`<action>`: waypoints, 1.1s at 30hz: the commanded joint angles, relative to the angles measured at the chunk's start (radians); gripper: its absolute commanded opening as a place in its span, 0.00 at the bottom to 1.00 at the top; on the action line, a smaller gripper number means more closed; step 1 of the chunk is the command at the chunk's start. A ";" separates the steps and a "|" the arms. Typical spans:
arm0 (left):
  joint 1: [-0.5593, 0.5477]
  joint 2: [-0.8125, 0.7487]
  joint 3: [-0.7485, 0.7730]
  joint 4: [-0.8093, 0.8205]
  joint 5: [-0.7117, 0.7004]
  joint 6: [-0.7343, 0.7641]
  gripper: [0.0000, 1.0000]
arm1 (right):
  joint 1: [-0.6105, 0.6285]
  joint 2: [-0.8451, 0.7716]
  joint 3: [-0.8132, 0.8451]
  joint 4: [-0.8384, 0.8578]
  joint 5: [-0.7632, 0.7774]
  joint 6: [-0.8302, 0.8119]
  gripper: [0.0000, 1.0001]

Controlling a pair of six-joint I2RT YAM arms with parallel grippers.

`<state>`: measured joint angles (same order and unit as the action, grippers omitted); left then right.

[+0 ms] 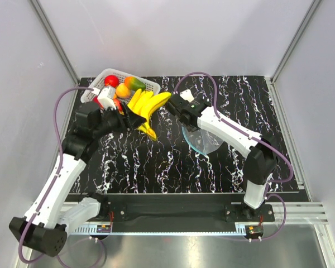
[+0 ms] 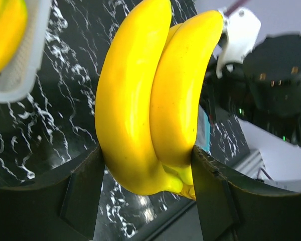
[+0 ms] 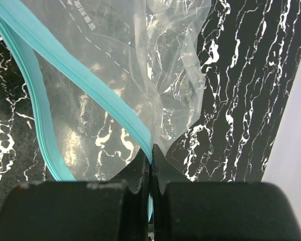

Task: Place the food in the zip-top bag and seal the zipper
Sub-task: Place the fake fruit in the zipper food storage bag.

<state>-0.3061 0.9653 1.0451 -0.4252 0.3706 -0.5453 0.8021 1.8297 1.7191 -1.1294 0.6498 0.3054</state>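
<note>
My left gripper [image 1: 127, 119] is shut on a yellow banana bunch [image 1: 148, 106] and holds it above the table, just right of the white basket. In the left wrist view the bananas [image 2: 150, 95] sit between both fingers, with the gripper [image 2: 148, 186] closed on their stem end. My right gripper [image 1: 176, 106] is shut on the mouth edge of the clear zip-top bag [image 1: 202, 139], which hangs below it. In the right wrist view the gripper [image 3: 151, 160] pinches the teal zipper [image 3: 80, 80], and the mouth of the bag [image 3: 140, 60] gapes open to the left.
The white lattice basket [image 1: 151, 87] stands at the back left with a red apple [image 1: 111, 80], an orange fruit [image 1: 123, 90] and a mango [image 1: 135, 84] in it. The basket's corner [image 2: 20, 65] shows in the left wrist view. Grey walls enclose the table.
</note>
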 commanded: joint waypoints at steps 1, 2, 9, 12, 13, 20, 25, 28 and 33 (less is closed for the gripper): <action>-0.019 -0.059 -0.072 0.028 0.079 -0.062 0.54 | -0.004 -0.058 0.028 0.031 -0.027 -0.014 0.00; -0.022 -0.074 -0.091 0.034 0.088 -0.070 0.54 | -0.004 -0.058 0.030 0.033 -0.027 -0.014 0.00; -0.025 -0.237 -0.181 -0.022 0.048 -0.084 0.54 | -0.017 -0.069 0.034 0.023 -0.032 -0.022 0.00; -0.027 -0.273 -0.215 -0.020 0.082 -0.087 0.54 | -0.021 -0.073 0.030 0.028 -0.035 -0.025 0.00; -0.028 -0.275 -0.223 -0.011 0.100 -0.099 0.54 | -0.020 -0.073 0.028 0.028 -0.036 -0.025 0.00; -0.099 -0.249 -0.283 0.058 0.137 -0.136 0.54 | -0.021 -0.070 0.033 0.036 -0.053 -0.031 0.00; -0.195 -0.197 -0.286 0.146 0.139 -0.159 0.54 | -0.021 -0.070 0.031 0.040 -0.062 -0.035 0.00; -0.244 -0.172 -0.275 0.134 0.108 -0.139 0.54 | -0.021 -0.072 0.028 0.042 -0.065 -0.038 0.00; -0.323 -0.091 -0.201 -0.003 -0.007 -0.078 0.53 | -0.021 -0.073 0.030 0.040 -0.068 -0.037 0.00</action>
<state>-0.5930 0.8463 0.7795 -0.4164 0.4232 -0.6609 0.7887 1.8019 1.7203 -1.1107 0.5888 0.2794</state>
